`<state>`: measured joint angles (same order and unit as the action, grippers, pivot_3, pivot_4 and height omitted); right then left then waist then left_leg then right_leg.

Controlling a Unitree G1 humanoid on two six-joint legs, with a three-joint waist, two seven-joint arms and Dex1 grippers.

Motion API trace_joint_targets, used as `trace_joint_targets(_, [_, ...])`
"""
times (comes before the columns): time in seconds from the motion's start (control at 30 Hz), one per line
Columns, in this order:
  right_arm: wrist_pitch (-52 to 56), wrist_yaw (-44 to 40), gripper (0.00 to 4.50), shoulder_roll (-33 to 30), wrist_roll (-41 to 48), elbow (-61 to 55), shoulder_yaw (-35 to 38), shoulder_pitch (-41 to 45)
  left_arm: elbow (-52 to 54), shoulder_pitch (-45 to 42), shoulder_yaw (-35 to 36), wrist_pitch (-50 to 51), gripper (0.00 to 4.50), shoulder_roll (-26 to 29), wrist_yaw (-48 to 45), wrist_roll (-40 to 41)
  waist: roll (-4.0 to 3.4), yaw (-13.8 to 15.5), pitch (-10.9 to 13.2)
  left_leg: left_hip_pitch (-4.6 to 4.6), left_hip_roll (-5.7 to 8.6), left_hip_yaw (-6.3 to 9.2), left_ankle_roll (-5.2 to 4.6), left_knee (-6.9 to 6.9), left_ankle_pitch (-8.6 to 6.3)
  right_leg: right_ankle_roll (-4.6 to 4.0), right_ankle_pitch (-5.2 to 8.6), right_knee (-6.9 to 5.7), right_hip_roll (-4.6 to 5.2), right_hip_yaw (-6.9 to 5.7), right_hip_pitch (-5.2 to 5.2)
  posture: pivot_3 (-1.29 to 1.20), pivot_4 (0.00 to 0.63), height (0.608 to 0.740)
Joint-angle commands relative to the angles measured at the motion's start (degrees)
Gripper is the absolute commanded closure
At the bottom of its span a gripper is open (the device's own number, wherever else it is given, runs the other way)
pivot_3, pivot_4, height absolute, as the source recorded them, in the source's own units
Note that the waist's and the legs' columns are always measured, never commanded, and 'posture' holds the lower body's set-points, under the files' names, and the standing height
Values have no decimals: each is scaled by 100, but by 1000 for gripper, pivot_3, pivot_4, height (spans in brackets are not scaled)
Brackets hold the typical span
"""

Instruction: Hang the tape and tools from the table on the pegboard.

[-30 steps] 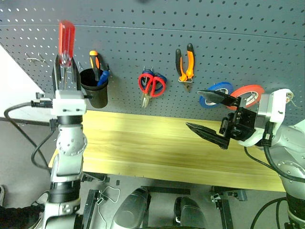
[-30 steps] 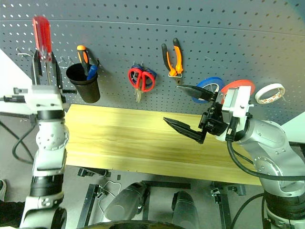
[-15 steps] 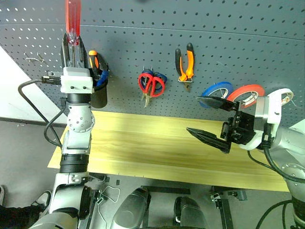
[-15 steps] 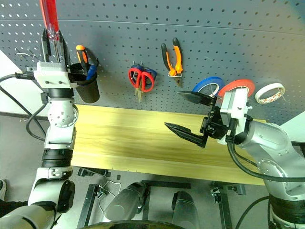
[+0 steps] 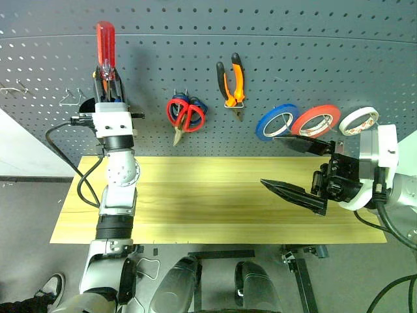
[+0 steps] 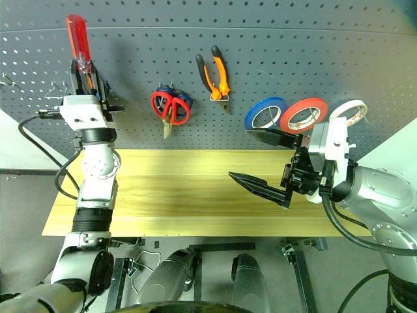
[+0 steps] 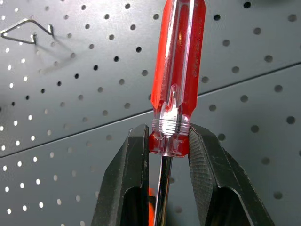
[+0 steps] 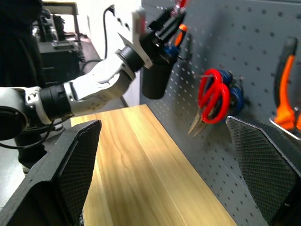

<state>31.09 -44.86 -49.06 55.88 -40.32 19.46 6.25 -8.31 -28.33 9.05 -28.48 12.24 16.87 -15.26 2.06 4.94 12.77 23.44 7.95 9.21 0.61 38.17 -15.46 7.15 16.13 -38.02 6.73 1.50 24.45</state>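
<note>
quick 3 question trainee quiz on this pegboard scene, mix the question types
1. True or false: the left gripper is shut on the red-handled screwdriver.
2. Which tape roll hangs between the other two on the pegboard: A blue, B red, C white?
3. Fill in: the right gripper hovers over the table with its jaws ____.

Key: 1 true. 2 B, the red tape. 3 open.
</note>
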Motion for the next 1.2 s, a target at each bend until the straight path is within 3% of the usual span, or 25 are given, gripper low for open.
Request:
trace_joint_targets(0.03, [-3,21,0,-100,112,-210,245,-26,504,356,4,208,3681,2,-76,-37,-2,-4,7,0,0,0,0,0,0,0,0,0,0,0,0,-37,271,710])
trace_joint_targets(0.27, [-6,59,0,-87,57,-190,196,-21,1044,1027,184,589,3681,105,-76,-89,-3,-136,51,2,0,7,-1,0,-1,0,0,1,0,-5,-1,-34,270,710])
trace_joint_targets(0.5, [15,20,0,-129,20,-147,188,-27,1150,960,230,657,3681,180,53,-237,-5,-138,73,2,0,6,-3,-2,-2,0,0,6,1,-5,0,-35,271,710])
trace_joint_targets(0.87, [7,-30,0,-115,-74,-121,172,-78,915,618,378,509,16,397,597,-561,-6,-134,81,3,0,6,-3,-6,-2,0,0,11,1,-6,0,-37,267,710])
trace_joint_targets(1.03, [-68,-55,0,-64,-217,-75,97,-73,1137,542,133,524,16,293,225,-262,-6,-130,81,3,0,7,-2,-8,-2,0,0,14,1,-6,0,-21,243,710])
trace_joint_targets(1.2, [-284,-101,0,131,-520,49,-151,42,2009,399,-327,683,16,109,-472,147,-6,-118,78,5,1,7,15,-8,8,1,0,15,1,-9,-1,13,202,710])
